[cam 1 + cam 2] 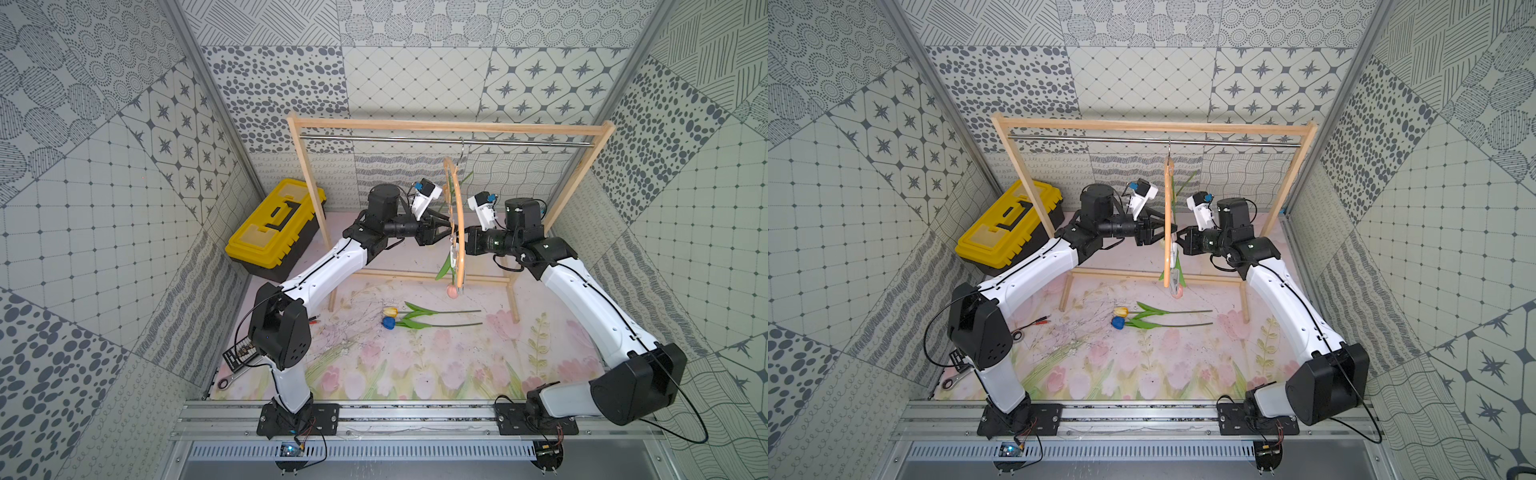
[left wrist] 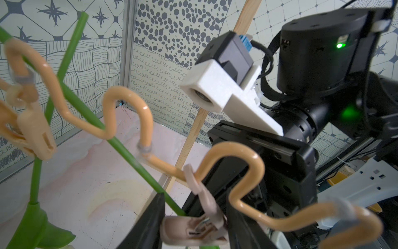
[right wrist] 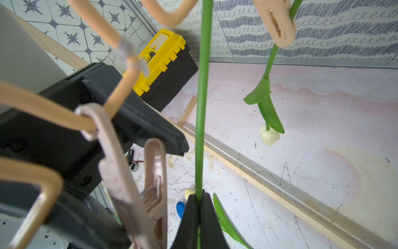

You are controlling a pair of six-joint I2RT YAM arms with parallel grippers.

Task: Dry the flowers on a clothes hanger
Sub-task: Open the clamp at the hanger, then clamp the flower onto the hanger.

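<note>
Clothes hanger (image 1: 1168, 199), a tan wooden-looking arc with a wavy lower bar, hangs by its silver metal hook (image 1: 461, 149) from the metal rod (image 1: 415, 140) of the light-wood rectangular frame (image 1: 415, 125). It is edge-on in both top views.

Flowers, all artificial tulips with green stems:
- cream-white tulip (image 3: 269, 135): head down, stem clipped in a tan clothespin (image 3: 277, 23) on the hanger.
- pink tulip (image 1: 452, 291): head down, just below the hanger's near end.
- yellow-orange tulip (image 1: 390, 311) and blue tulip (image 1: 388, 323): flat on the pink flower-print mat (image 1: 415, 374), side by side, heads toward the left arm.

Right gripper (image 3: 199, 200): jaws fully closed on a long green stem (image 3: 201, 107), pinched between the fingertips. That stem appears to be the pink tulip's, but its join to the head is hidden.

Left gripper (image 2: 195, 207): jaws partway closed, with a pale pink clothespin (image 2: 193, 230) between them and a finger against each side. The pin hangs from the wavy bar.

The held stem runs just beside the pale pink pin. Right wrist view shows a gap between them, so it isn't in the pin.

The grippers face each other across the hanger, one on each side.

Yellow-and-black plastic toolbox (image 1: 274, 226) sits at the back on the left arm's side, clear of the frame.
</note>
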